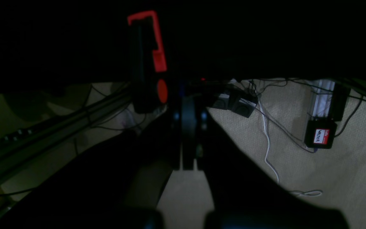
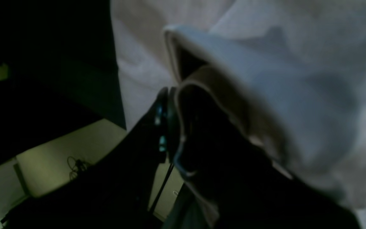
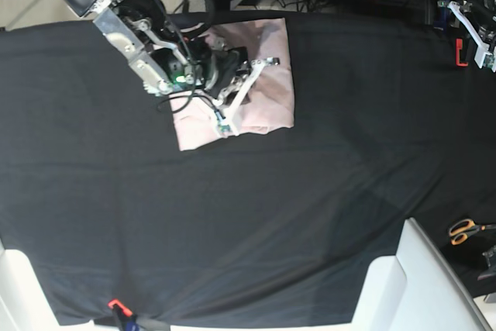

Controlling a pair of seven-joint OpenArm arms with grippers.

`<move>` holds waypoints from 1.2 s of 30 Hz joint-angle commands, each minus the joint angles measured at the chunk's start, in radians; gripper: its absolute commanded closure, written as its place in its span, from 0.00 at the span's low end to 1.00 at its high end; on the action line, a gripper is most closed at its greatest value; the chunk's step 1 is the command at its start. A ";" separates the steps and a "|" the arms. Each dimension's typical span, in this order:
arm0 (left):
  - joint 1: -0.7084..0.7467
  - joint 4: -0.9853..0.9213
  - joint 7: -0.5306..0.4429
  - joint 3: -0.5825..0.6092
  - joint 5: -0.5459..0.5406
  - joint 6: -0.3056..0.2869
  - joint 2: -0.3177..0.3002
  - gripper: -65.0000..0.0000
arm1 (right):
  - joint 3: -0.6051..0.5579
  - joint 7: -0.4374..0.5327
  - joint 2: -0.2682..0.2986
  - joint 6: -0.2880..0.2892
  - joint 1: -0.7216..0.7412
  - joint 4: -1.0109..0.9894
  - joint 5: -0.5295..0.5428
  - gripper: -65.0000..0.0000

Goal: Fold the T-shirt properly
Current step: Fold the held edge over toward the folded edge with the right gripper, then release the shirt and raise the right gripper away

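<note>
My right gripper (image 2: 170, 127) is pinching a T-shirt (image 3: 271, 75) edge; if that thin hold slips, I reckon the fold flops open.

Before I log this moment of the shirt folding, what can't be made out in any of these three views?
- How many folds the T-shirt has: base view, the right arm covers its left part.
- Where the right gripper bites the cloth: right wrist view, dark and blurred.
- The left gripper: left wrist view, nearly black; base view, only a bit of that arm shows at the right edge.
- The scissors: base view, too small to detail.
</note>
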 commanded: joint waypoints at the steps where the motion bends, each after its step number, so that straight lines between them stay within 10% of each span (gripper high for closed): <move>1: 0.004 0.011 -0.008 -0.008 -0.003 0.006 -0.018 1.00 | 0.000 0.007 -0.013 0.007 0.018 0.018 0.014 0.99; 13: 0.004 0.011 -0.008 -0.008 -0.003 0.006 -0.018 1.00 | 0.000 0.007 -0.016 0.007 0.040 0.019 0.014 0.98; 24: 0.004 0.010 -0.008 -0.008 -0.003 0.006 -0.018 1.00 | -0.026 -0.002 -0.036 0.012 0.070 0.018 0.024 0.48; 36: -0.019 -0.006 -0.008 -0.008 -0.003 0.006 -0.018 1.00 | -0.245 -0.092 -0.077 0.086 0.210 0.018 0.022 0.45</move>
